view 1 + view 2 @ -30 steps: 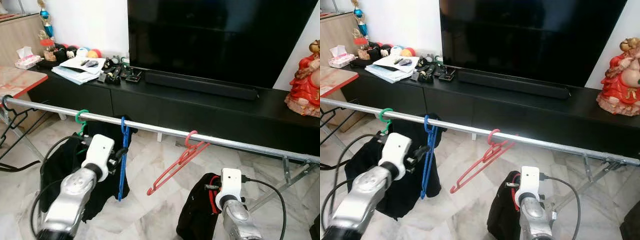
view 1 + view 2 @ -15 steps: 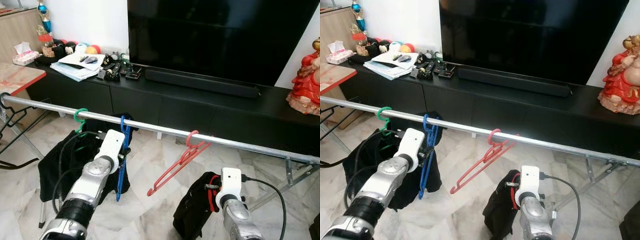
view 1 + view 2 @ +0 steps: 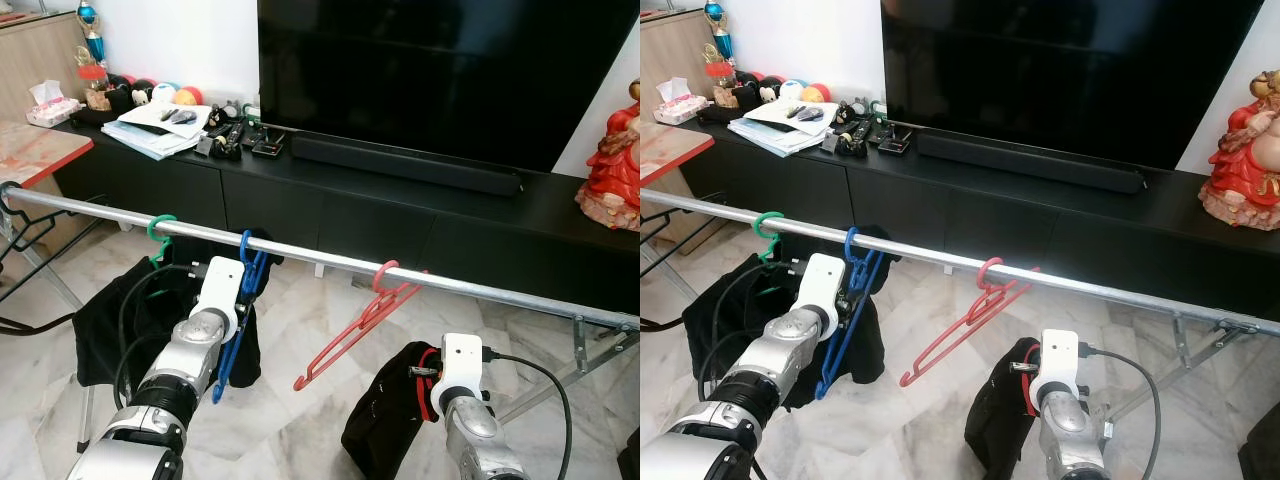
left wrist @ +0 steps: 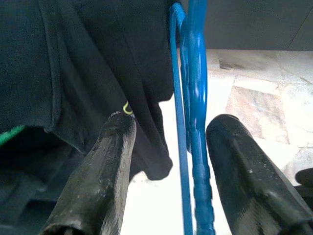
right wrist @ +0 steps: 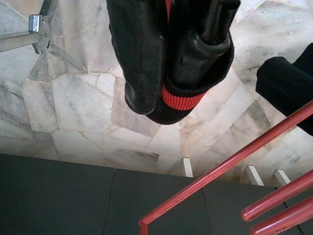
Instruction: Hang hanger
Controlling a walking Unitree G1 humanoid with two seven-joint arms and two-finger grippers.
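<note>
A blue hanger [image 3: 232, 330] hangs by its hook on the silver rail [image 3: 480, 288], tilted with its lower end swung to my left. My left gripper [image 4: 171, 122] is open around it. The blue bar [image 4: 195, 122] runs between the two black fingers, close against one of them. A red hanger [image 3: 360, 325] hangs slanted farther right on the rail. A green hanger [image 3: 160, 232] carries dark clothing [image 3: 110, 320] at the left. Low at the front, my right gripper [image 5: 168, 93] is shut on a black garment with a red band [image 3: 385, 420].
Behind the rail stands a long black cabinet [image 3: 400, 220] with a large TV [image 3: 440, 70], a soundbar, papers [image 3: 160, 125] and a red figurine [image 3: 612, 165]. A red-edged table [image 3: 35, 155] is at the left. The rack's metal legs [image 3: 590, 345] spread at the right on the marble floor.
My left gripper has reached forward to the blue hanger, which now sits between its fingers and has tilted from hanging straight. The right arm has stayed put with the garment.
</note>
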